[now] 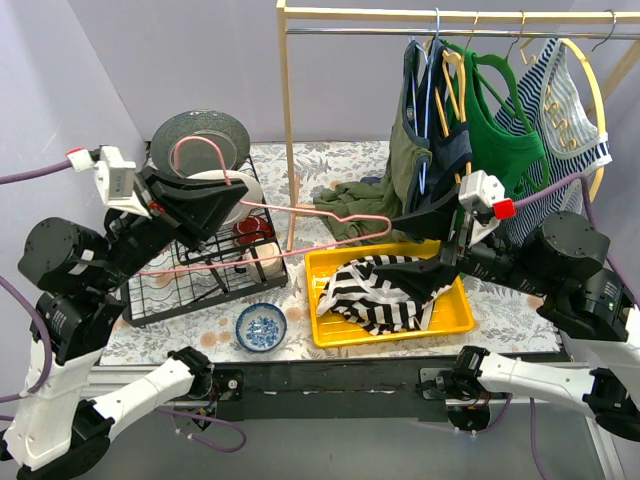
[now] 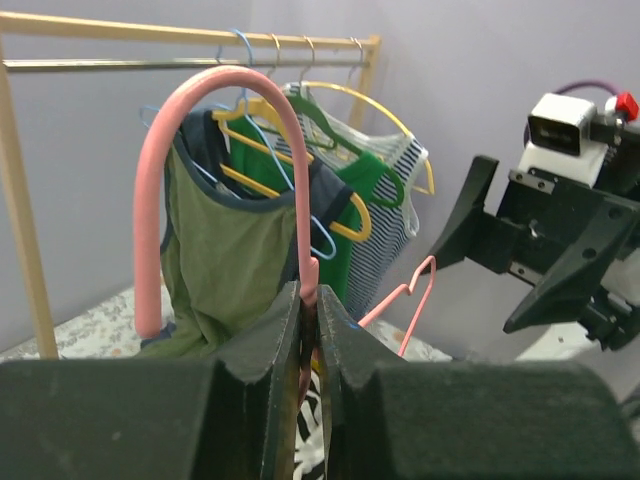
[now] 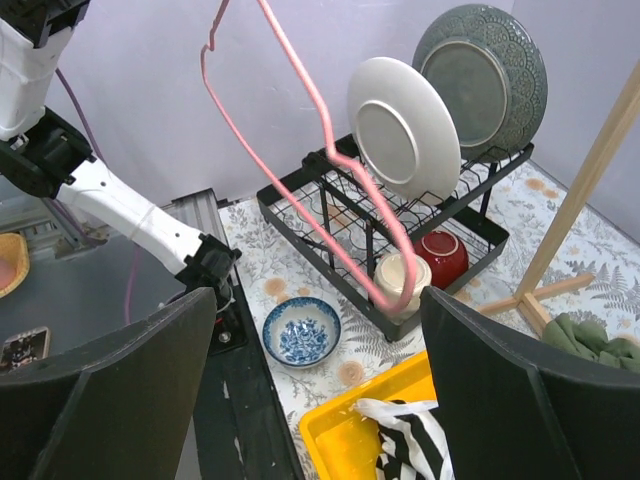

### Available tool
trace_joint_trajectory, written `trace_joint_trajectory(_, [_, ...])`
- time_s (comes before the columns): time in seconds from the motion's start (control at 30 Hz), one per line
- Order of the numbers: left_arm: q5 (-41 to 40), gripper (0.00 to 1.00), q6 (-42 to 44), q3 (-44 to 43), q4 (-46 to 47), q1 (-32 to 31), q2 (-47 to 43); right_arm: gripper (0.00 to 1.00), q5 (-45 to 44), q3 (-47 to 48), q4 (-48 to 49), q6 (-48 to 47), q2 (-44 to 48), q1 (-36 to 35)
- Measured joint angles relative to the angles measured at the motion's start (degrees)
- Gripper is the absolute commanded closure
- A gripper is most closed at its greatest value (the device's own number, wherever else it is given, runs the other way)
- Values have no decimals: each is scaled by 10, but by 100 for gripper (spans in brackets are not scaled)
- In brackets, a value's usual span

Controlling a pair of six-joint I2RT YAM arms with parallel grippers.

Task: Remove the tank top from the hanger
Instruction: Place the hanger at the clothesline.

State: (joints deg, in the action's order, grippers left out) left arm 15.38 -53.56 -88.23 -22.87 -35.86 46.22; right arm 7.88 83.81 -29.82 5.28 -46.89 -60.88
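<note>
Pink hanger (image 2: 150,240) is bare and pinched tight in the left gripper (image 2: 308,300), up over the dish rack (image 1: 200,290). Striped black-and-white tank top (image 1: 385,290) lies crumpled in the yellow tray (image 1: 335,335) by the table's near edge, with the right gripper (image 1: 402,248) wide open high above it.

Top external view looked down from above and behind the arm bases, wide, over the whole bench (image 1: 320,165) to the clothes rail (image 1: 450,14) at the far edge.

Left wrist view sat close behind the left end effector (image 2: 308,300), near level, facing the rail.

Right wrist view looked moderately down past the right end effector (image 3: 317,293), towards the dish rack (image 3: 300,215).

Pink hanger (image 2: 150,220) appeared in all three. Rack was shared by the top and right wrist views, the rail by the top and left wrist views.
</note>
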Motion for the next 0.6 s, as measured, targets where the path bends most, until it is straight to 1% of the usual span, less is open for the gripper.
trace_joint_trajectory(0.2, [58, 100, 5, -9, -32, 0, 15, 10, -2, -2, -6, 8, -10, 0])
trace_joint_trajectory(0.37, [103, 100, 7, -19, -40, 0, 22, 14, -2, -4, -5, 10, -14, 0])
trace_joint_trajectory(0.4, [110, 100, 7, -19, -41, 0, 23, 16, -2, -9, -1, 10, -12, 0])
trace_joint_trajectory(0.43, [117, 100, 7, -19, -41, 0, 23, 25, -2, -16, 0, 11, -8, 0])
trace_joint_trajectory(0.57, [137, 100, 7, -19, -41, 0, 27, 39, -1, -37, 0, 19, -1, 0])
trace_joint_trajectory(0.6, [139, 100, 7, -19, -41, 0, 29, 48, 1, -39, 0, 21, -1, 0])
